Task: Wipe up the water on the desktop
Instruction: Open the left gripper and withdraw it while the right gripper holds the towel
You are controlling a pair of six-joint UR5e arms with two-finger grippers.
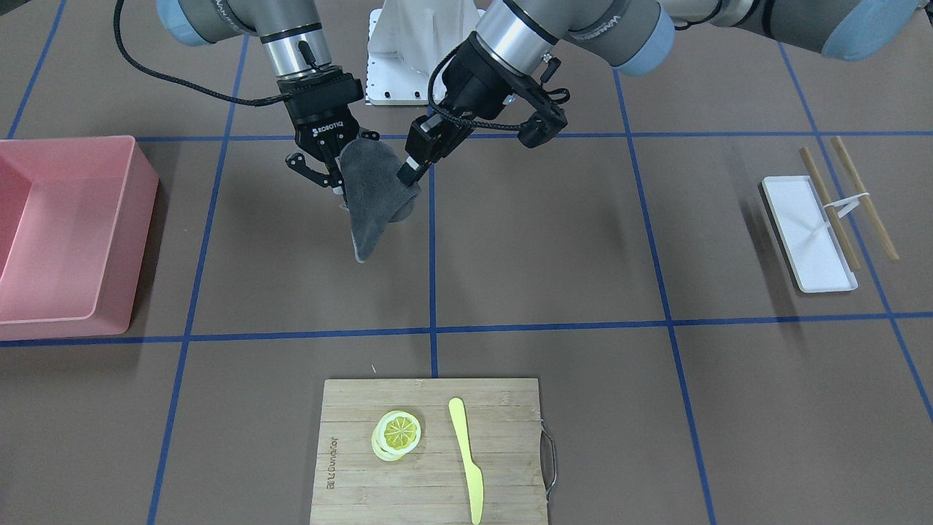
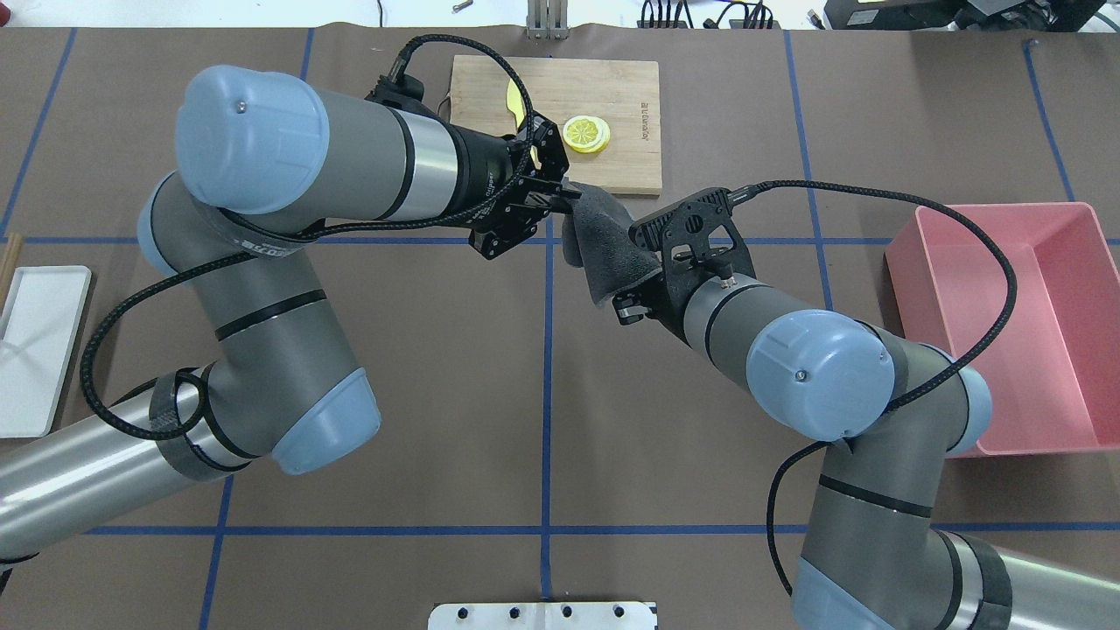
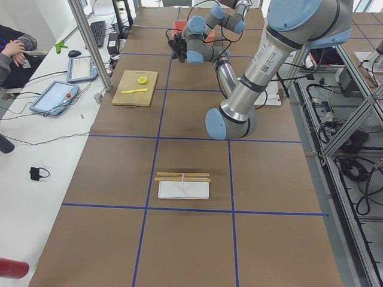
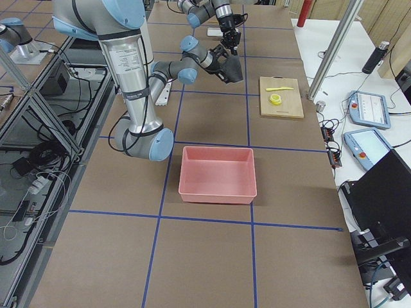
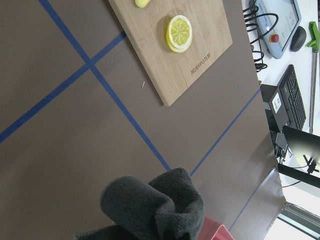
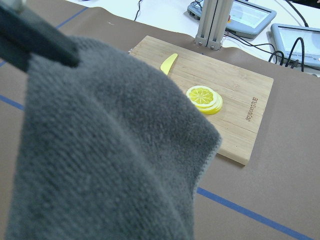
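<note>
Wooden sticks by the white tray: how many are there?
2. One wooden stick lies along the white tray's long edge; the other lies just outside it. None seem hidden.

Both grippers, left (image 1: pixel 410 173) and right (image 1: pixel 334 188), meet over the middle with the cloth (image 1: pixel 372 197) pinched between them, so nothing passes between the two. Under the cloth's hanging tip lies bare desktop (image 1: pixel 539 248), open to either side. The bin (image 1: pixel 73 233) walls off the robot's right; the tray (image 1: pixel 809 248) and chopsticks (image 1: pixel 864 197) lie well off to its left. The board (image 1: pixel 510 437) with lemon (image 1: pixel 397 434) and knife (image 1: pixel 469 459) sits on the far side — a bare strip lies between it and the cloth.
</note>
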